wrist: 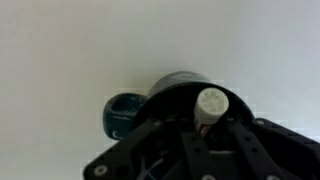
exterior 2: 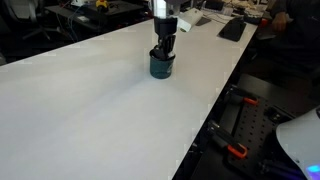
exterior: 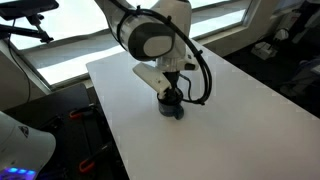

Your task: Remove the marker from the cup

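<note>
Gripper, a black two-finger unit on the white arm (exterior 2: 163,50), is hanging straight down over the small dark round cup (exterior 2: 161,68). Its fingertips are reaching to the rim or just inside it. In both exterior views the fingers are covering the opening. The cup is standing upright on the broad white table (exterior 2: 80,110), well in from the edges.

The wrist view is looking down on the cup. Its teal-tinted side handle (wrist: 122,112) is sticking out toward the left of that view. The slim pen-like marker (wrist: 211,102) is showing end-on as a pale round tip inside the rim, close against the dark gripper body. Blur is washing out its colour. The marker is sitting in the cup, not lifted.

How far the jaws are apart, and whether they are pinching the marker, cannot be told, because the fingertips are out of sight in every view.

Judging the step: the arm is at the grasp stage at the cup's mouth, and extraction is not yet done. Lifting calls for the fingers to be closed on the marker's shaft alone, clear of the cup wall. A straight vertical lift should follow, until the lower end is clearing the rim, and only then travel sideways. The cup looks light, so any tilt or rubbing may be dragging it along.
</note>
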Robot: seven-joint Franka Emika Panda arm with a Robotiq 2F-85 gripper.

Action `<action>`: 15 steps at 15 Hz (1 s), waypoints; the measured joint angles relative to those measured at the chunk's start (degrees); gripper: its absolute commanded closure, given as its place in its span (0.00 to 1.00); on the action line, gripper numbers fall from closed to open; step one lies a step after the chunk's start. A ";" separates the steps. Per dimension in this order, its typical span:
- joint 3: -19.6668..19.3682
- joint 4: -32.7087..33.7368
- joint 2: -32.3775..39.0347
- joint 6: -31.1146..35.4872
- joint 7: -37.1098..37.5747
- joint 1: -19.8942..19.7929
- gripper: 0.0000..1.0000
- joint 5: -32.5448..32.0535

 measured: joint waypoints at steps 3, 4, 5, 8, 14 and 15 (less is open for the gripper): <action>1.03 0.36 -1.65 0.07 0.00 1.10 0.95 -0.02; 1.41 0.47 -2.22 0.08 0.00 1.40 0.95 -0.02; 1.71 0.56 -2.77 0.09 0.00 1.74 0.95 -0.02; 2.70 0.71 -4.24 0.10 0.00 2.51 0.95 -0.02; 4.59 1.08 -6.50 0.41 -0.02 3.15 0.95 -0.02; 4.76 1.12 -6.89 0.47 -0.03 3.28 0.95 -0.02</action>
